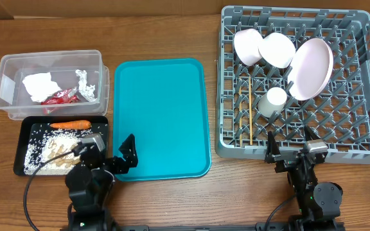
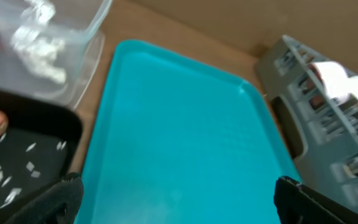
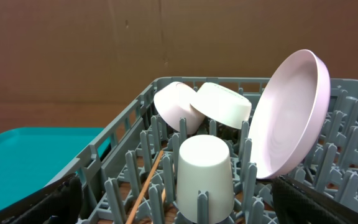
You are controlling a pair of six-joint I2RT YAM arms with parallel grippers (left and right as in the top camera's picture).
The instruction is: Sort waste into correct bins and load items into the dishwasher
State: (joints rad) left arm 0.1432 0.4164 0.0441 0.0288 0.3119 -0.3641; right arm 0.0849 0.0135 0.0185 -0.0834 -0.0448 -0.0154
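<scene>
the rack (image 1: 358, 138) sits on the right of the table with all the dishes in it. two bowls (image 1: 248, 46) lean side by side on their edges near its far left corner, touching each other. a plate (image 1: 311, 68) stands tilted on its edge just to their right. the cup (image 1: 275, 101) sits mouth down among the pegs in front of the bowls. the chopsticks (image 1: 250, 112) lie together on the lattice just left of the cup, running front to back.

the teal tray (image 1: 162, 115) lies in the middle of the table. left of it, the clear tub (image 1: 8, 64) holds the tissue (image 1: 37, 85), the red wrapper (image 1: 60, 97) and the foil (image 1: 85, 85). the black tray (image 1: 21, 144) sits right in front of the tub, touching it. it holds the carrot (image 1: 69, 124) along its far side, rice (image 1: 34, 144) scattered on the left and beige scraps (image 1: 60, 151) near the front.

the left gripper (image 1: 108, 156) hovers at the near edge of the table, where the black tray meets the teal tray's near left corner. its fingers are spread wide with nothing between them. the right gripper (image 1: 291, 151) hovers at the rack's near wall, facing the dishes. its fingers are also wide apart and hold nothing.
</scene>
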